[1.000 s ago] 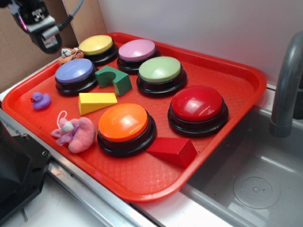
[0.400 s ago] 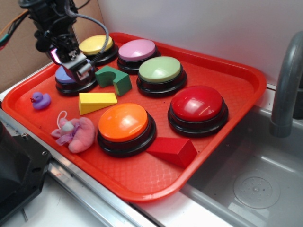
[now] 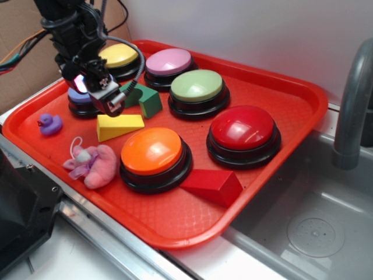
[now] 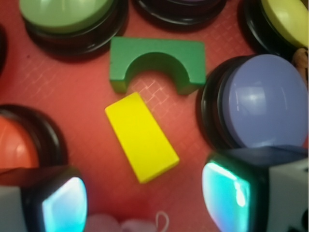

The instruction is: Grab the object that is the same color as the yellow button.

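In the wrist view the gripper [image 4: 147,193] stands wide open, holding nothing. The yellow wedge [image 4: 141,137] lies just past it at 12 o'clock on the red tray [image 4: 82,96], the green arch [image 4: 157,64] beyond, the yellow button [image 4: 285,21] farthest, at 2 o'clock.

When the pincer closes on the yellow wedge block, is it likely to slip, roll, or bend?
The yellow wedge block looks solid and stiff, so it will probably not bend. Its flat base rests on the red tray, so rolling seems unlikely. The faces look smooth and one slopes, so it may slide out of the pincer if squeezed across the slope.
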Controlling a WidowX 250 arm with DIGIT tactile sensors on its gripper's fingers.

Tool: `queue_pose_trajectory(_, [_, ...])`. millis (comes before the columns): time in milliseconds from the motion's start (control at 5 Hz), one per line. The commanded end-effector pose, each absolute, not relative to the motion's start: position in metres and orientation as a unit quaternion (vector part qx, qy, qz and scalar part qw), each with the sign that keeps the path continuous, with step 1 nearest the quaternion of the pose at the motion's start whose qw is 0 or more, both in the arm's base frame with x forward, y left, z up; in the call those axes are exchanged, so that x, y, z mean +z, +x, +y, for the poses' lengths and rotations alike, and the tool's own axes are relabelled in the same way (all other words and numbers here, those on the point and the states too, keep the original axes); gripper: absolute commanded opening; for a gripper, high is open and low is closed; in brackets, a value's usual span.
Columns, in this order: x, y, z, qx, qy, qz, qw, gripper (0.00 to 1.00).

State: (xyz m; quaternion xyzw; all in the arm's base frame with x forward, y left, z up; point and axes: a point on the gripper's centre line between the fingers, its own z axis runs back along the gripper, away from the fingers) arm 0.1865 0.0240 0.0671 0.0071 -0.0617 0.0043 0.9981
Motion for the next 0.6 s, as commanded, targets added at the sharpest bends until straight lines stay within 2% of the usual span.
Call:
queue_pose_trajectory(0, [0.048, 0.193, 0.027, 0.056, 0.010, -0.060, 0.997, 1.00])
queue_pose_trajectory(400, [0.031, 0.196, 0.028, 0.057, 0.011, -0.042, 0.997, 1.00])
